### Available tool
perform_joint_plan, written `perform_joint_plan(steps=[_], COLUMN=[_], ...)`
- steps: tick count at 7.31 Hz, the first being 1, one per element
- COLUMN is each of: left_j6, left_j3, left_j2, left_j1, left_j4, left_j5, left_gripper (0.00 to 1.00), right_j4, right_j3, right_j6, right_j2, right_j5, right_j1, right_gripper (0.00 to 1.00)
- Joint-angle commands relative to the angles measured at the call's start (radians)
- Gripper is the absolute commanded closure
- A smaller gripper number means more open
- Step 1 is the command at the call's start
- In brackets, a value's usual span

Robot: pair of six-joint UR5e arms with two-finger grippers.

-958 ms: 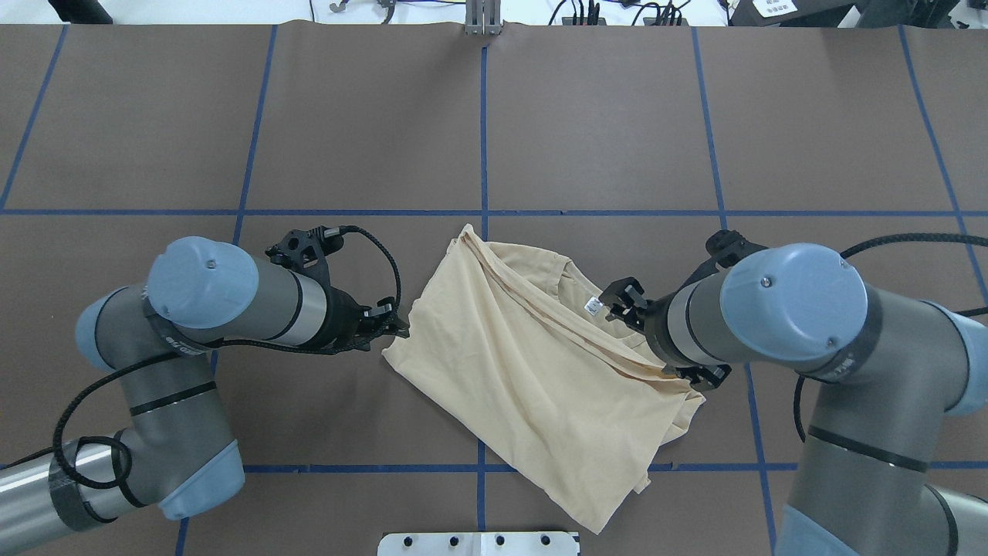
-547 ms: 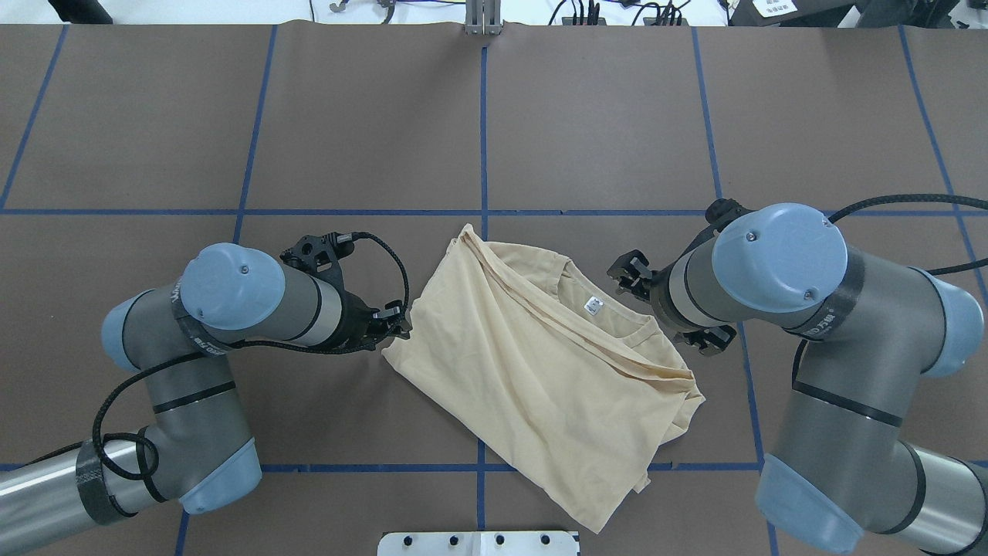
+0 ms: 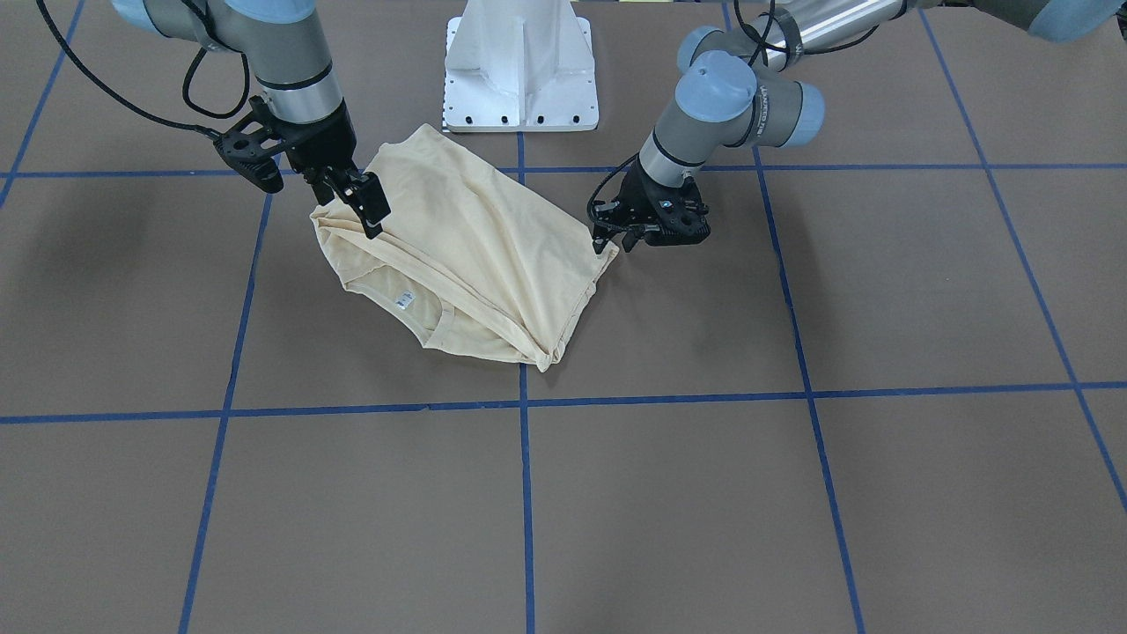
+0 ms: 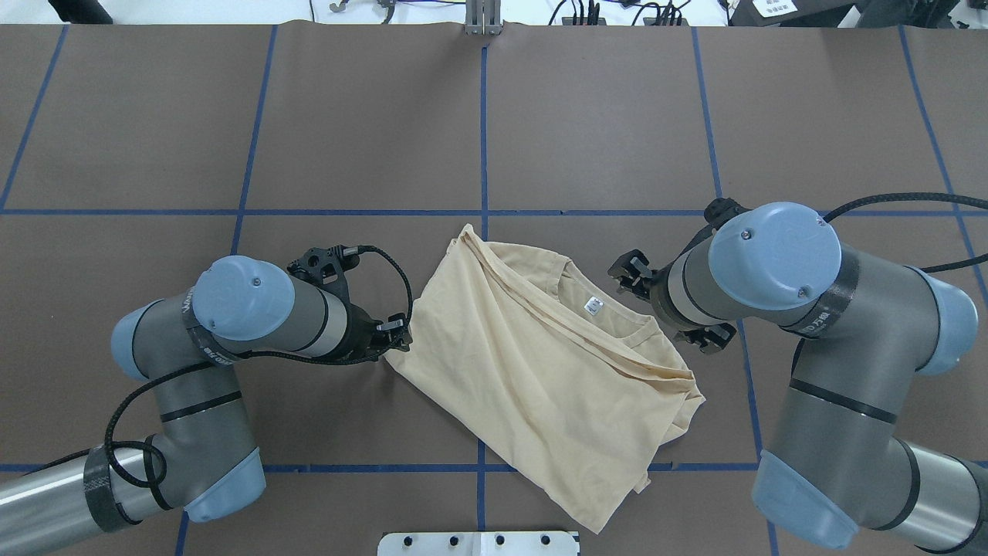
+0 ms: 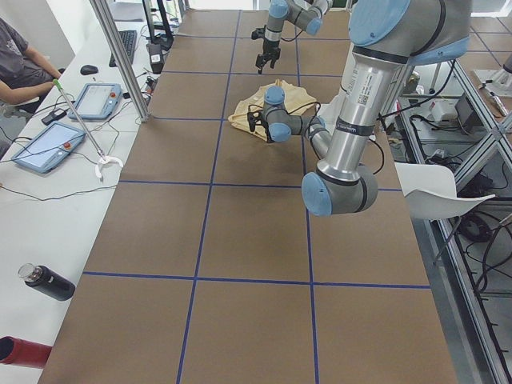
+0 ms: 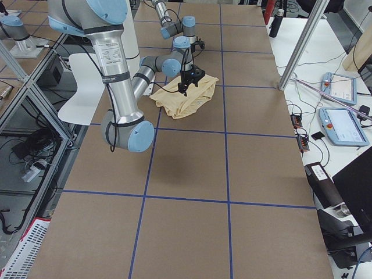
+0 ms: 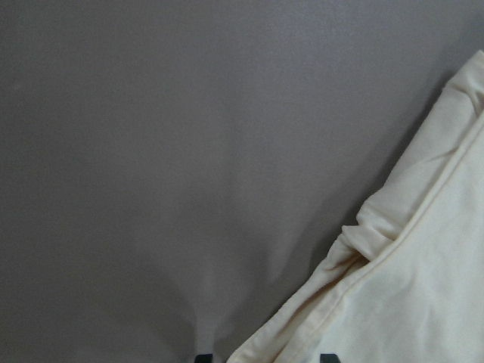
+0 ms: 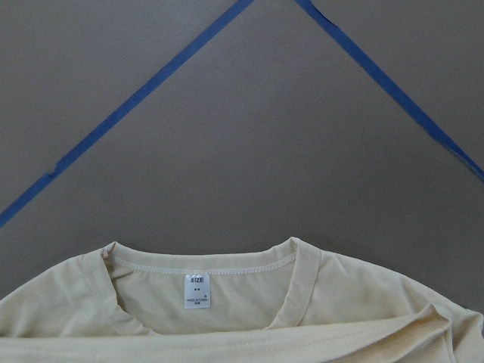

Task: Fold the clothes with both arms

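The shirt (image 4: 540, 363) lies folded and askew on the desk (image 4: 587, 139) between the two grippers, plain side up.

The left arm (image 4: 255, 313) comes in low. Its forearm runs along the desk's near edge, bends up at the elbow, and then turns its wrist steeply down toward the shirt. The left gripper (image 4: 395, 330) sits down at desk height against the shirt's nearest corner. In the left wrist view, its two fingertips (image 7: 203, 357) stand apart, and the hemmed edge of the shirt lies between them. The cloth there rests flat and is not raised.

The right arm (image 4: 772, 266) folds up from the desk's near edge, and its wrist turns inward and tips down. The right gripper (image 3: 352, 195) hangs over the shirt's shoulder, just beside the collar (image 8: 204, 265). It is spread wide with nothing between its fingers. One finger (image 4: 629, 272) is on the far side of the wrist and the other is on the near side. The white label (image 8: 197, 291) lies just ahead of this gripper, inside the collar. From there the bulk of the shirt runs toward the left gripper and back toward the robot's base.
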Motion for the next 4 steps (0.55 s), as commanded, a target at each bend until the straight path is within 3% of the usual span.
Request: perform_joint_plan(steps=[1,2,3,4], left_j6=[0.0,0.0,0.0,0.003], left_j3=[0.005,0.016,0.016,0.007], left_j2=[0.004,0.004,0.003,0.001], left_j1=[0.001,0.001,0.0,-0.003], left_j4=[0.002,0.011,0.019,0.051], left_j5=[-0.002,-0.002,-0.002,-0.002], left_gripper=[0.56,0.68,0.88,1.0], right_j4=[0.001,0.001,0.001,-0.001], right_j3=[-0.011,-0.013,-0.013,-0.016], right_j6=[0.0,0.0,0.0,0.001], right_j2=[0.0,0.001,0.001,0.001], right_j5=[0.0,0.002,0.002,0.002], right_j1=[0.0,0.0,-0.002,-0.002], right_gripper=[0.0,0.0,0.0,0.0])
